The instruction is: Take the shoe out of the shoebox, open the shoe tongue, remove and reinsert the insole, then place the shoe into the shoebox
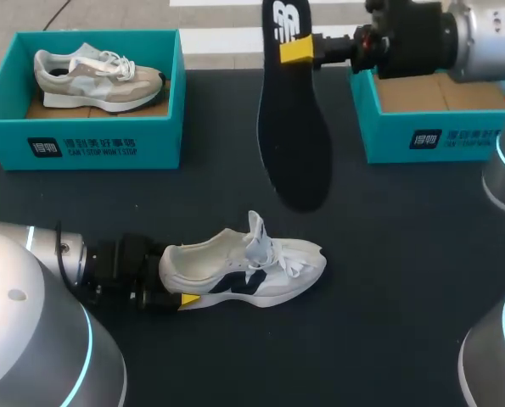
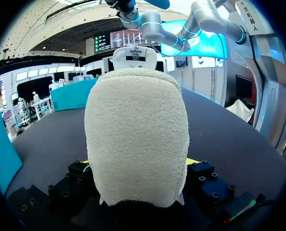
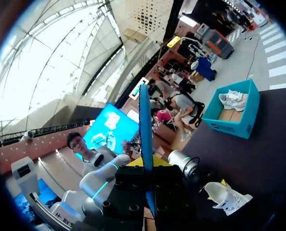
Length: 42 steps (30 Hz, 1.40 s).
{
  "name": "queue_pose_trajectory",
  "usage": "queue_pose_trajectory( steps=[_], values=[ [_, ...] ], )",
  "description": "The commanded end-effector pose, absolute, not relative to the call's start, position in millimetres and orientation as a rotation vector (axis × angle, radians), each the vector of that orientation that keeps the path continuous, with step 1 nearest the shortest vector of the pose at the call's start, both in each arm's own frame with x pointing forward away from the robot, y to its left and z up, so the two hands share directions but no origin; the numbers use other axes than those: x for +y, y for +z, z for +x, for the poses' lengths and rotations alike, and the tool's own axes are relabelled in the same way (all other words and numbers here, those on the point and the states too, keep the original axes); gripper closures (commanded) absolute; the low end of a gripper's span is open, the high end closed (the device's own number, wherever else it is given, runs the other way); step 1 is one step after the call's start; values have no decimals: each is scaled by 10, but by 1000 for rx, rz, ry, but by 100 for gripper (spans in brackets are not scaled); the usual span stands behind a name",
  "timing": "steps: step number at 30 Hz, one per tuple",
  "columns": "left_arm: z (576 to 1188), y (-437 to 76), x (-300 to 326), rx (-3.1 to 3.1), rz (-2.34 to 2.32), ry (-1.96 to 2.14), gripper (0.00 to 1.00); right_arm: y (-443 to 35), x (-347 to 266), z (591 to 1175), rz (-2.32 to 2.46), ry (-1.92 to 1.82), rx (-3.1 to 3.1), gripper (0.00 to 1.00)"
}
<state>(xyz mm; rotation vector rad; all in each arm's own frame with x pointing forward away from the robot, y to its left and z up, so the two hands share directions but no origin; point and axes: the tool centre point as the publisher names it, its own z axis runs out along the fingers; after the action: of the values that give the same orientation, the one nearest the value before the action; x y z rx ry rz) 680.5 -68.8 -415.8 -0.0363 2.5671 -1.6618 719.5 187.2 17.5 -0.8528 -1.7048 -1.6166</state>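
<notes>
Currently the white shoe (image 1: 244, 271) lies on its sole on the dark table (image 1: 405, 254), near the middle, with its toe pointing right and its heel to the left. The left gripper (image 1: 171, 284) comes in low from the near left and pinches the heel, one yellow tip showing on the near side of it. From the left wrist camera, the fuzzy heel (image 2: 135, 134) fills the space between the fingers and a sliver of yellow shows on either side. The tongue (image 1: 256, 229) stands up, and the laces lie loose across the front of the shoe.

Higher up, the right gripper (image 1: 296, 49) reaches in from the far right and is clamped on the top end of the black insole (image 1: 294, 127), which hangs down above the table, far of the shoe. From the right wrist camera the insole (image 3: 144, 125) is seen edge-on between the fingers.

Behind that arm, at the far right, sits the right shoebox (image 1: 430, 140), teal with a cardboard floor. At the far left, the left shoebox (image 1: 82, 144) holds a second shoe (image 1: 95, 76) in grey and beige.
</notes>
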Motion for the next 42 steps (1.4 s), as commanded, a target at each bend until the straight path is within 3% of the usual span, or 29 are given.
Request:
queue_pose_trajectory(
  steps=[1,21,42],
  values=[
    [6788,-4178,-678,2570,-36,-1657,100,239,1649,6893,-910,-1631,-1716,100],
    [6788,-4178,-678,2570,-36,-1657,100,362,1989,6412,-916,-1692,-1777,100],
    [6788,-4178,-678,2570,-36,-1657,100,351,1915,6176,-970,-1686,-1761,100]
  ],
)
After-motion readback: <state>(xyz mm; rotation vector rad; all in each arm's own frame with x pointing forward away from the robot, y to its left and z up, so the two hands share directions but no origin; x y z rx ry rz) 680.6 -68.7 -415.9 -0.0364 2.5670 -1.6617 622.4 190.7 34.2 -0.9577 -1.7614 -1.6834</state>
